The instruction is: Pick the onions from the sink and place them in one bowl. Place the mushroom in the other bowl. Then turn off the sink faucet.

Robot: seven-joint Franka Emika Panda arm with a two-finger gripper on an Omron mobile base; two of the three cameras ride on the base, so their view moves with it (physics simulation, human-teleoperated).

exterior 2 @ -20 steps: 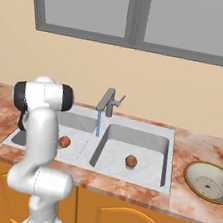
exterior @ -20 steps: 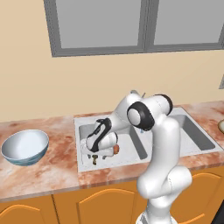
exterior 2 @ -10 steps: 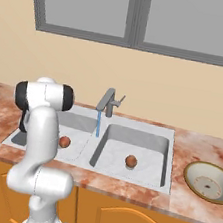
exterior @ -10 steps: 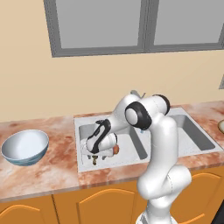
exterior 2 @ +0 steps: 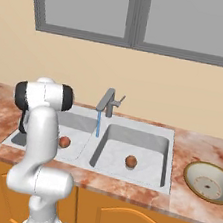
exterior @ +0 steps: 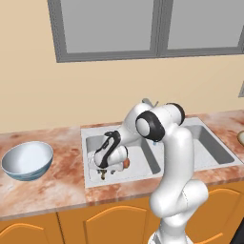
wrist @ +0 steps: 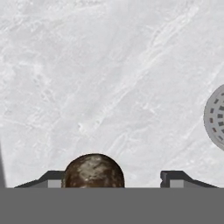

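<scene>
My gripper (exterior: 101, 171) reaches down into the left basin of the sink (exterior: 143, 157), and its jaws stand open. In the hand view the dark brown mushroom (wrist: 94, 170) sits low between the fingertips (wrist: 175, 178), close against the left one and with a gap to the right one. Beside the hand lies one onion (exterior: 126, 163), also seen in the right base view (exterior 2: 65, 142). The other onion (exterior 2: 131, 161) rests in the right basin. Water runs from the sink faucet (exterior 2: 108, 103). The blue-and-white bowl (exterior: 26, 159) stands on the counter to the left, and the tan bowl (exterior 2: 208, 181) to the right.
The left basin's round drain (wrist: 216, 117) lies to the right of the gripper (wrist: 113, 179). A marbled counter (exterior: 57, 186) surrounds the sink. Behind it rise a wall and a window (exterior 2: 138, 16).
The jaws have drawn closer together around the mushroom. The hand has sunk slightly in the left basin. Onions and bowls have not moved.
</scene>
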